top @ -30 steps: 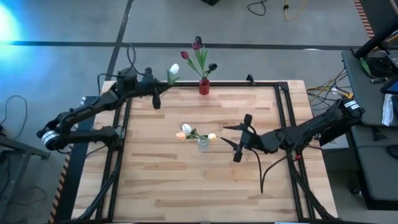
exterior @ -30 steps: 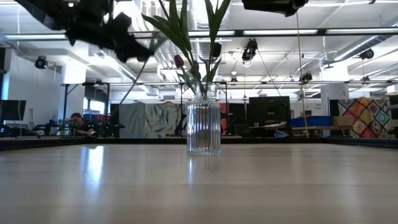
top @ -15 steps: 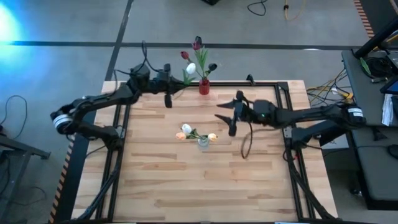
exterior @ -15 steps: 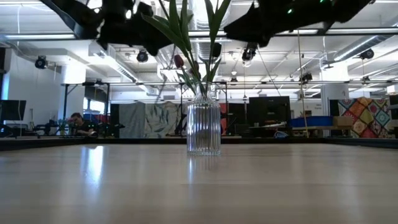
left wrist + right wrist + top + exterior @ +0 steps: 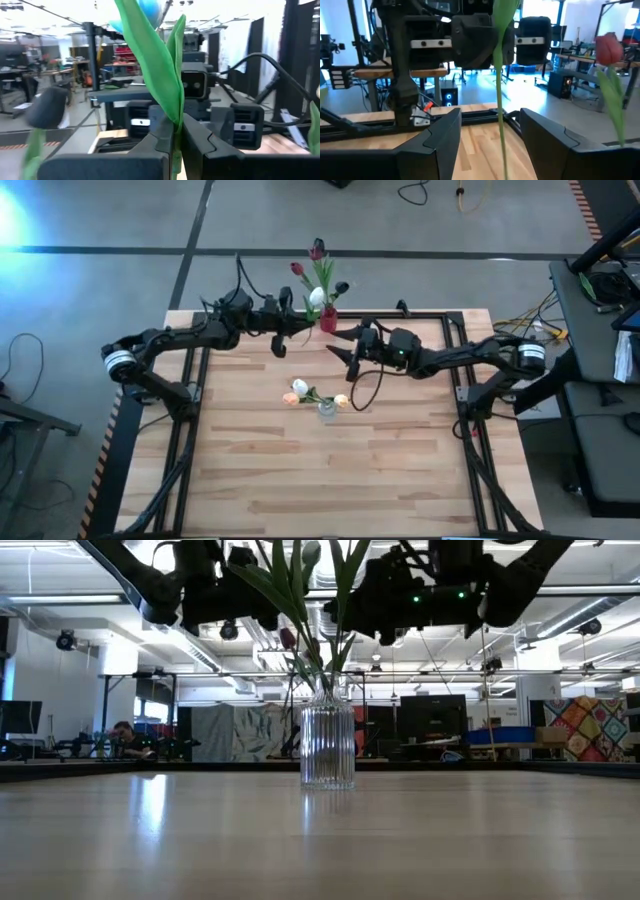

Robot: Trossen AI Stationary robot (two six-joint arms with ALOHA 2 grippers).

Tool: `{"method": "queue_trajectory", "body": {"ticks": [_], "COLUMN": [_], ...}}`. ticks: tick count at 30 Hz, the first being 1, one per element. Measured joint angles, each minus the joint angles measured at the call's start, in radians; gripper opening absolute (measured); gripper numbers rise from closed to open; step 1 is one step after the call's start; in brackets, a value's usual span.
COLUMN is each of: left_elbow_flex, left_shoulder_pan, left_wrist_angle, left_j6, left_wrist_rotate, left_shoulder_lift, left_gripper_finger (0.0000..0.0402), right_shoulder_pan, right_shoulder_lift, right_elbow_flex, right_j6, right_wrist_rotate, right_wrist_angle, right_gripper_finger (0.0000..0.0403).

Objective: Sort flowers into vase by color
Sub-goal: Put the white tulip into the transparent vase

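White tulip held upright by its stem, head up beside the maroon blooms of the red vase at the desk's far edge, not yet seated in any vase. Pinched partway up the stem, at the leaves, by the left gripper, fingers pressed together on it, long axis running straight up through the grip. Faced from the other side by the right gripper, fingers spread, the stem hanging just ahead of the gap between them. Judged: a hand-over or a steadying grip, with the right gripper needing to advance along the line toward the left one to bracket the vertical stem. Set mid-desk, well apart: the clear ribbed vase holding white and peach tulips.
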State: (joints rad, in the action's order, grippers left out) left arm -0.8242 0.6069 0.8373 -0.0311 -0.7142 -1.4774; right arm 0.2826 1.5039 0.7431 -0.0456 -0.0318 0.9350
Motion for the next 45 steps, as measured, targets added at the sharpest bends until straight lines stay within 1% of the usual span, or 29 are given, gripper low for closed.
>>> {"method": "queue_trajectory", "body": {"ticks": [8, 15, 18, 23, 31, 33, 37, 45], "left_elbow_flex": [0.000, 0.000, 0.000, 0.000, 0.000, 0.000, 0.000, 0.001], "left_shoulder_pan": [-0.025, -0.035, -0.035, -0.036, -0.036, -0.036, -0.033, -0.029], "left_wrist_angle": [0.020, 0.045, 0.045, 0.047, 0.053, 0.053, 0.047, 0.009], "left_j6": [0.004, 0.003, 0.003, 0.002, -0.013, -0.025, -0.034, -0.021], "left_wrist_rotate": [-0.010, -0.010, -0.010, -0.010, -0.005, 0.011, 0.053, 0.058], "left_shoulder_lift": [-0.009, -0.009, -0.009, -0.009, -0.009, -0.009, -0.009, -0.008], "left_gripper_finger": [0.0001, 0.0001, 0.0001, 0.0001, 0.0003, 0.0008, 0.0032, 0.0102], "right_shoulder_pan": [0.001, 0.001, 0.001, 0.003, 0.003, 0.000, 0.000, -0.001], "right_shoulder_lift": [0.078, 0.089, 0.100, 0.122, 0.150, 0.149, 0.137, 0.083], "right_elbow_flex": [0.109, 0.166, 0.190, 0.216, 0.234, 0.233, 0.230, 0.217], "right_j6": [0.010, 0.039, 0.049, 0.048, 0.030, 0.011, 0.005, -0.009], "right_wrist_rotate": [-0.002, -0.002, 0.005, 0.006, 0.015, 0.032, 0.043, 0.061], "right_wrist_angle": [0.014, -0.015, -0.018, -0.053, -0.063, -0.063, -0.073, -0.093], "right_gripper_finger": [0.0194, 0.0193, 0.0181, 0.0137, 0.0032, 0.0016, 0.0014, 0.0013]}}
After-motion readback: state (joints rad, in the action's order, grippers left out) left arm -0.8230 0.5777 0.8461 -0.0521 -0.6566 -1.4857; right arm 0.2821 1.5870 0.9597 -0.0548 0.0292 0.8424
